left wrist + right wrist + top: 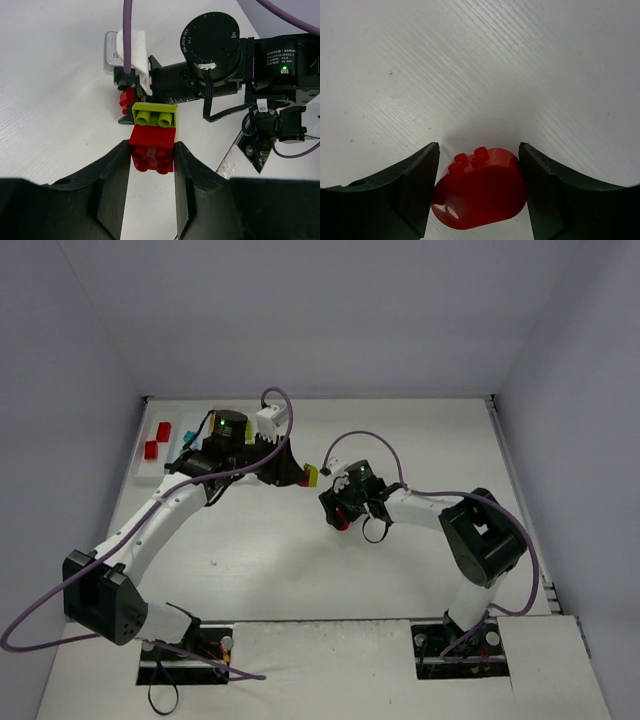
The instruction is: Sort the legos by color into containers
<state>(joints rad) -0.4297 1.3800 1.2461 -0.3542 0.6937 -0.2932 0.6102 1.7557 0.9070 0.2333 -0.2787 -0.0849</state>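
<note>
White table (pixel 400 440) in the top view. The left gripper (pixel 303 474) and right gripper (pixel 342 520) sit near each other at mid-table, tips apart. A lime green brick (pixel 312 476) shows at the left fingertips; a rounded red brick (pixel 343 524) shows as a small patch under the right fingers. The tray (pixel 160 468) lies well off to the left of both grippers, behind the left wrist. It holds two red bricks (pixel 163 430) and a cyan brick (pixel 188 435) in a lane closer to the arm; I cannot tell exactly which lane.

Left wrist view: both dark fingers (pixel 112 175) are clamped on the sides of a red brick (pixel 151 150), studs towards the camera; the lime green brick is joined to its far end, just past the fingertips and clear of them. Beyond it stands the right gripper with a purple cable (pixel 128 30), the rounded red brick partly visible in its fingers. The held pair and that gripper look very close; contact cannot be judged.

Right wrist view: the rounded red brick sits between the two fingers (pixel 415 190), which are opening, so it is not grasped; four studs point away from the camera. Bare ribbed table lies ahead of the tips.
</note>
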